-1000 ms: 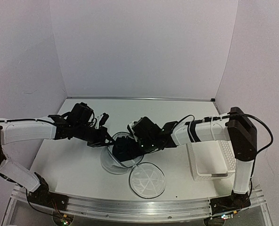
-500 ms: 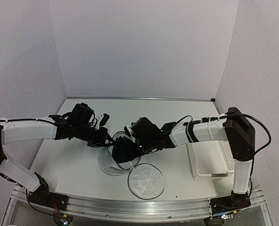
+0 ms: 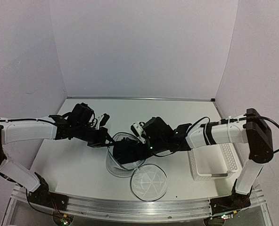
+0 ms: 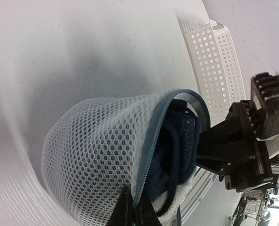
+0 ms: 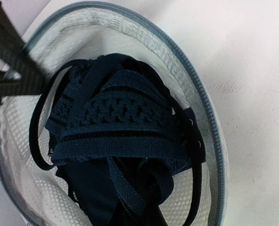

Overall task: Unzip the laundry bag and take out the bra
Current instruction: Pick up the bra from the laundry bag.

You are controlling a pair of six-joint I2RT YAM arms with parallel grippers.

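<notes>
Two grippers sat at the bag (image 3: 112,164) mid-table in the top view: the left gripper (image 3: 104,141) at its far rim, the right gripper (image 3: 133,149) in its mouth at the bra (image 3: 124,150). The lid (image 3: 149,181) lay flat just beside.

From the left wrist, the jaws were pressed together, pinching the bag's zipper edge, with the bra (image 4: 177,141) inside the opening.

From the right wrist, the bra (image 5: 116,122) filled the bag and the fingers were hidden; they were closed, apparently on fabric.

Judged risk: on a pull, loose straps could catch the rim, dragging the bag or tearing it from the left pinch. A thin grip could also slip.
</notes>
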